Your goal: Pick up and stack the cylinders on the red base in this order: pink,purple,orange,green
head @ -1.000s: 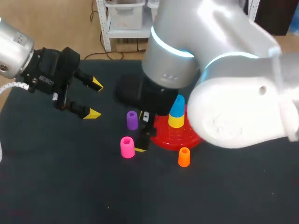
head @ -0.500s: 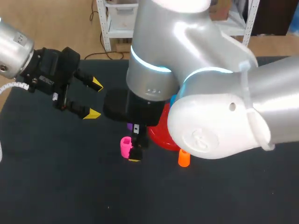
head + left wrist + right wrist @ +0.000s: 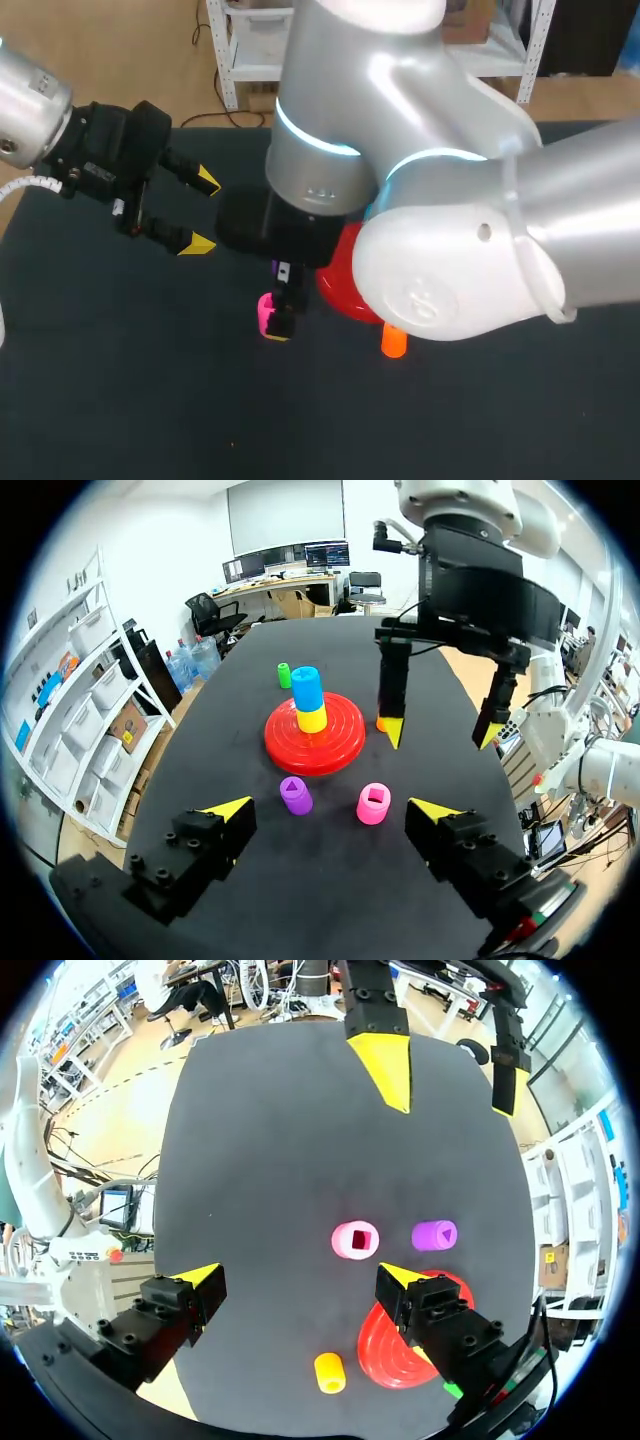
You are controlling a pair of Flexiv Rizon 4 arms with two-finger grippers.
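Pink cylinder [image 3: 355, 1240] stands on the black table [image 3: 120, 380], just beside the purple cylinder [image 3: 434, 1235] and near the red base [image 3: 400, 1345]. The right arm has swung over from the base. Now the right gripper [image 3: 300, 1278] hangs over the pink one, fingers wide apart and holding nothing. The first grab looks close but is not done yet. The left gripper [image 3: 204, 212] has not moved. It waits off to the side, wide open and empty. The orange cylinder [image 3: 394, 342] lies by the base. No words can be read on these things.
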